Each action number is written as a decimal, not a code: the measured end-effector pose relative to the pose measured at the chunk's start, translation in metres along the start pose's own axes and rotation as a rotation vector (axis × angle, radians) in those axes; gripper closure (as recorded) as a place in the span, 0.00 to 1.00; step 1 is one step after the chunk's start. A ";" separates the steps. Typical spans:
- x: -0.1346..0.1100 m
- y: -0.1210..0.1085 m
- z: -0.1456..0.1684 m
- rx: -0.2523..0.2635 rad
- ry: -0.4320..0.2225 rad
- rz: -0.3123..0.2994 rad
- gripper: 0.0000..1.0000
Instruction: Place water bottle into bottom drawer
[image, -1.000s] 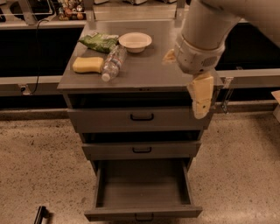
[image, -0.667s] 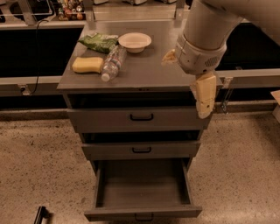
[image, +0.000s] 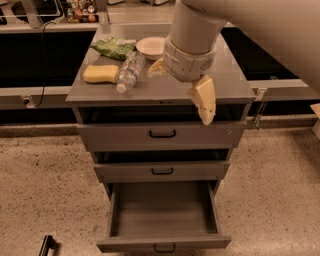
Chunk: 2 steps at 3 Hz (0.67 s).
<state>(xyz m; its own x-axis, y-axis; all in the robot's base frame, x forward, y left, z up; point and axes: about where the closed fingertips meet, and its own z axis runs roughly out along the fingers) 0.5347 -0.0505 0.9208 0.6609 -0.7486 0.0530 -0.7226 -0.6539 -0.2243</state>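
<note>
My gripper (image: 179, 96), centre frame over the grey cabinet top (image: 231, 75): cream-yellow fingers (image: 203, 99), spread apart, below an off-white wrist (image: 192, 45). Upper left: water bottle (image: 128, 72) clear with a white cap (image: 120, 89); sponge (image: 100, 73) yellow; bag (image: 113, 47) green; bowl (image: 151, 46) white. Bottom drawer (image: 162, 212) plain grey, handle (image: 164, 248) black. Floor (image: 45, 190) beige, dark-speckled.

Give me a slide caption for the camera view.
Open gripper hovers above cabinet top; water bottle lies beside yellow sponge; bottom drawer stands open.
</note>
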 end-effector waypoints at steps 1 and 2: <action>-0.017 -0.049 0.007 0.001 0.000 -0.248 0.00; -0.048 -0.091 0.009 0.054 -0.026 -0.496 0.00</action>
<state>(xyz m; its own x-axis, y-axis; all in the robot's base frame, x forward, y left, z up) 0.5703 0.0458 0.9303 0.9278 -0.3451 0.1416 -0.3086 -0.9234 -0.2283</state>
